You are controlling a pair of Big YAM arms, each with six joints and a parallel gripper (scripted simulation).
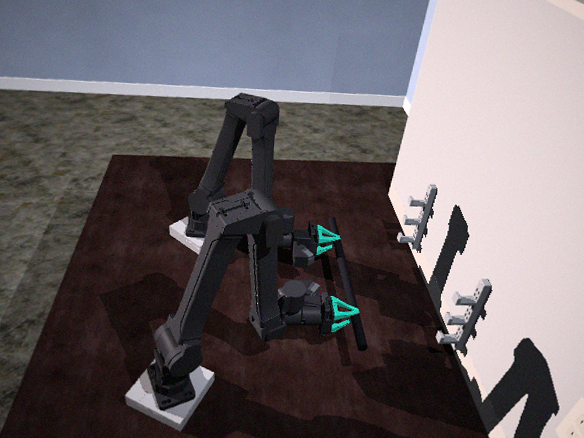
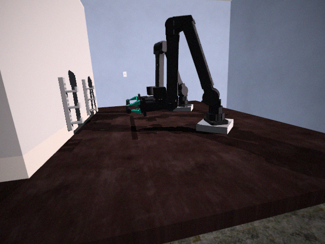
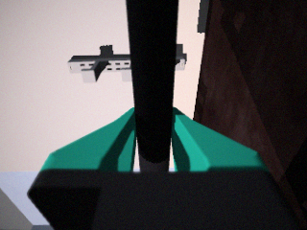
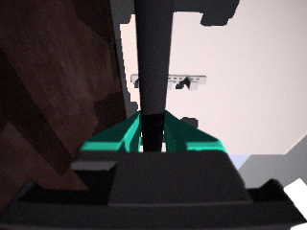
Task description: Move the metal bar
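Left wrist: bar (image 1: 345,275) (image 2: 128,111) (image 3: 153,86) (image 4: 154,62) between fingers (image 1: 323,249) (image 2: 135,111)

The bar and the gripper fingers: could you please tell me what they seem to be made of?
The bar looks like dark metal, matte and evenly coloured, though painted plastic is possible. The gripper fingers look like smooth teal plastic, judging by their uniform colour.

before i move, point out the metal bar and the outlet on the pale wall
metal bar (image 1: 345,274) (image 2: 128,111) (image 3: 153,72) (image 4: 153,57): top, exterior and both wrist views; on its near end in the exterior view, on its shaft elsewhere
outlet (image 1: 579,431): top view, middle of its cover plate
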